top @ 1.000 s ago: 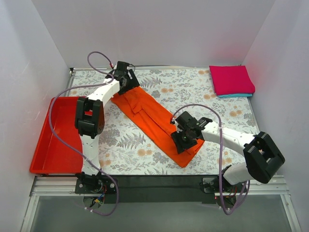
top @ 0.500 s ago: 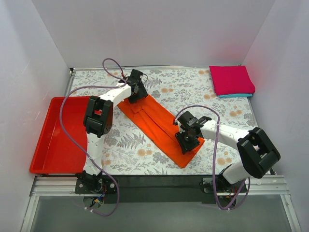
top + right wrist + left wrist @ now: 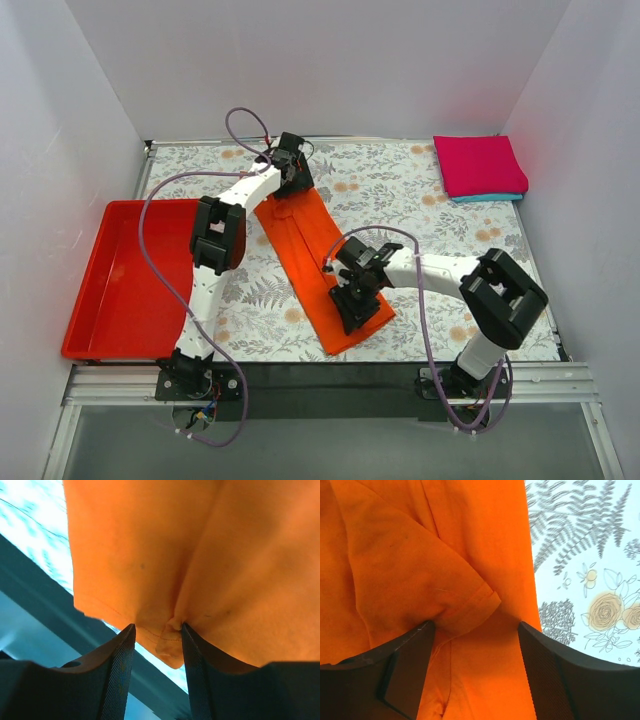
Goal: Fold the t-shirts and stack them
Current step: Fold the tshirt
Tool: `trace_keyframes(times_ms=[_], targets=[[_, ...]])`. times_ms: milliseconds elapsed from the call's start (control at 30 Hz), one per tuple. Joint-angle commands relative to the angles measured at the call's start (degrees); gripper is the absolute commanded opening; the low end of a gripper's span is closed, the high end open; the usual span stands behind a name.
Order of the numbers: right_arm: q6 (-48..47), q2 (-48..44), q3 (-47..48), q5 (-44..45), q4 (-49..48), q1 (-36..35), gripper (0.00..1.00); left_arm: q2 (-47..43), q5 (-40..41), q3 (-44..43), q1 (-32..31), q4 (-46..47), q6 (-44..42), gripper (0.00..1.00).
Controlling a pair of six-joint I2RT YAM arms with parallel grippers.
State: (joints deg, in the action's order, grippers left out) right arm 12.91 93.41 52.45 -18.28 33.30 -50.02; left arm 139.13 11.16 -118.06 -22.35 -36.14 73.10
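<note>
Orange t-shirt (image 3: 315,265) has swung off diagonal, now approx near-to-far edge. R gripper (image 3: 352,300) open at near hem; L gripper (image 3: 292,172) at far end, grip unclear. Prob squared for next fold.

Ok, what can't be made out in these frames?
Teal shirt: top view, almost all of it lies under the pink shirt.
Left gripper: left wrist view, unclear whether it pinches the orange shirt; finger bases cut off by the bottom edge.
Orange shirt's near part: top view, covered by the right gripper.
</note>
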Motion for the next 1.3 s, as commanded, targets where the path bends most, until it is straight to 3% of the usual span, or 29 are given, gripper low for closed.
trace_keyframes(times_ms=[0,300,433,600,833,900,1100,1267], targets=[[1.5,6.8,3.5,-3.0,-1.0,-3.6,0.43,5.7,-0.4,-1.4,0.9,2.4,-5.8,0.65],[2.2,8.1,12.1,3.3,0.3,-3.9,0.49,6.0,-3.6,-5.7,1.2,7.9,-8.8,0.78],[2.5,3.6,12.8,7.0,1.8,-3.0,0.52,-0.2,-4.2,-4.5,1.1,9.0,-7.5,0.91],[2.5,-4.7,8.0,9.4,2.1,2.7,0.55,-11.2,-2.6,0.1,0.8,8.5,-2.9,0.92],[1.2,-13.2,1.2,7.7,1.5,13.2,0.56,-31.3,-1.3,19.7,-3.6,-0.3,9.3,0.93],[-0.6,-13.7,0.5,4.7,1.6,16.1,0.55,-38.8,-2.3,30.3,-5.1,-1.0,13.6,0.90],[-1.0,-14.6,-1.6,4.7,0.4,17.5,0.54,-55.1,-3.0,55.3,-15.0,-5.8,25.9,0.86],[-1.0,-14.2,-3.4,6.3,-1.0,17.6,0.54,-59.5,-4.4,66.3,-26.9,-7.6,38.3,0.83]])
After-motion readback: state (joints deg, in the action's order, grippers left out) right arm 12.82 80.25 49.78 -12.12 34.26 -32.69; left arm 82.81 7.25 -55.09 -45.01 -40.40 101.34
